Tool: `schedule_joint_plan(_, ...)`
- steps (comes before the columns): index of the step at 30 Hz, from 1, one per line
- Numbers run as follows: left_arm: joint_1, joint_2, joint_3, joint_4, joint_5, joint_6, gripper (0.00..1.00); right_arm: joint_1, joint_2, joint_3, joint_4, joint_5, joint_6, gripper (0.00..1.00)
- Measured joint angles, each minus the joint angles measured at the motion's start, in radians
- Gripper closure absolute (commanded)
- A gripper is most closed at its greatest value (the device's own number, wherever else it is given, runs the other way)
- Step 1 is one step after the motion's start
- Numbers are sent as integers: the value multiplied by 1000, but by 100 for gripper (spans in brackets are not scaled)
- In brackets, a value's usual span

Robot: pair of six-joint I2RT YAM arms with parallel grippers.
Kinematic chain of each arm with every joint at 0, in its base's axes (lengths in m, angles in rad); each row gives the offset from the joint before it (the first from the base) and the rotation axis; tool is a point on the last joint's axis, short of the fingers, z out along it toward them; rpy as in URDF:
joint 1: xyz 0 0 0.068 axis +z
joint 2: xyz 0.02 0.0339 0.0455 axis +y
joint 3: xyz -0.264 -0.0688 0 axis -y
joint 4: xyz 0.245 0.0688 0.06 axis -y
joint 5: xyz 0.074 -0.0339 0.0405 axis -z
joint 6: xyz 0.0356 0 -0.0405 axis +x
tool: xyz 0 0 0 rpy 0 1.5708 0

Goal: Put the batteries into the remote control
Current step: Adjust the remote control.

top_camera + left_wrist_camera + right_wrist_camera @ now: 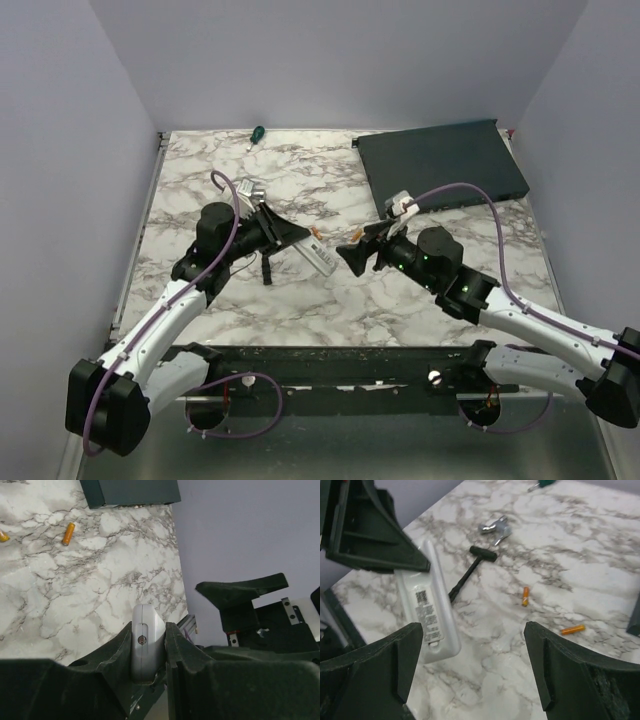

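Left gripper [148, 632] pinches the remote control [427, 605] by one end, label side up, likely to present its battery compartment. Right gripper [473, 629], spread wide, faces the remote's free end.

Your remote control [427, 607] is a white bar with its labelled back showing. It is clamped at one end by the left gripper [288, 238] and angled toward the near right, mid-scene. You have 2 slim orange batteries [525, 596] lying flat and apart from each other, just to its far right.
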Motion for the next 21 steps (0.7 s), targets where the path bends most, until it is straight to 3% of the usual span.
schedule_joint_plan(3,0,3,0,32,31,13,100,-19,2,-21,-18,-164,35,3)
schedule_joint_plan(7,0,21,0,56,82,34,100,-18,2,-20,-34,-282,26,6)
schedule_joint_plan(18,0,85,34,100,250,97,100,-18,-23,39,-163,-287,-117,23)
schedule_joint_plan(21,0,120,74,105,315,117,100,-18,-32,67,-210,-247,-161,20)
